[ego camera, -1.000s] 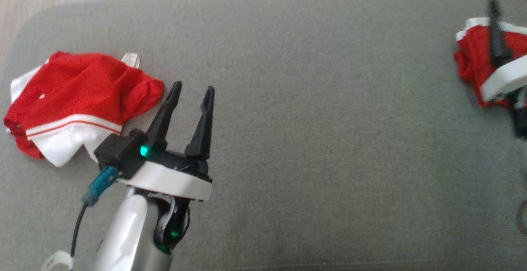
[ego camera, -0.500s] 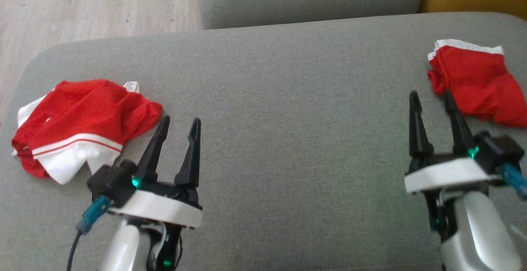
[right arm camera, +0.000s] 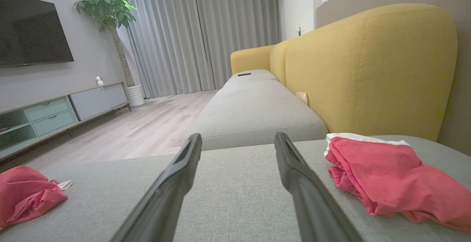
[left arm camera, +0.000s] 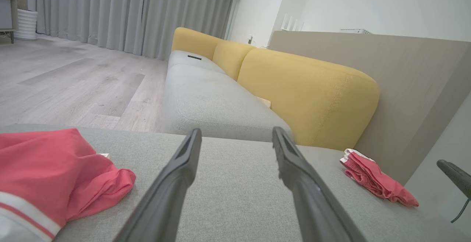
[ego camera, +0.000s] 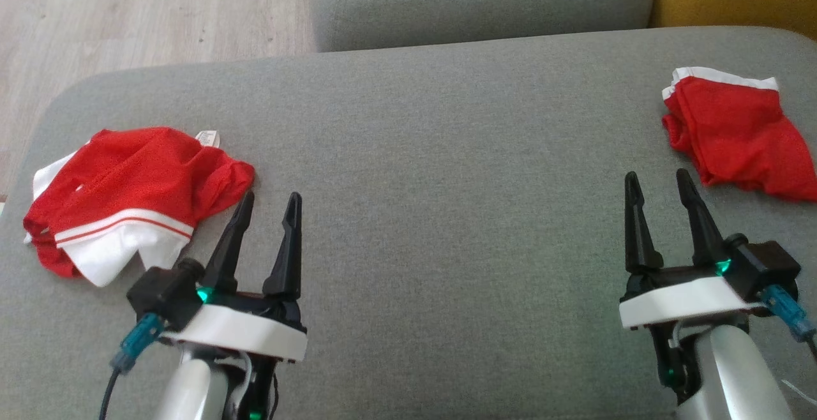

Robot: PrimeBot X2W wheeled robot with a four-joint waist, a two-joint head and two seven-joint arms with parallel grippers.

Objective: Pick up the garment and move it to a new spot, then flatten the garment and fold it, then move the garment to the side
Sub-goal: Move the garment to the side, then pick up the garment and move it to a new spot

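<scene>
Nothing legible; the white tag (ego camera: 208, 137) on the red garment (ego camera: 140, 171) seems blurred

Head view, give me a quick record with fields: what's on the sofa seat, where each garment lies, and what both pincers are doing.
surface: grey sofa seat, wooden floor beyond
left garment: red and white, crumpled, near the seat's left end
right garment: red with white band, folded, near the right end
left pincer: open, empty, beside the left garment
right pincer: open, empty, beside the right garment
</scene>
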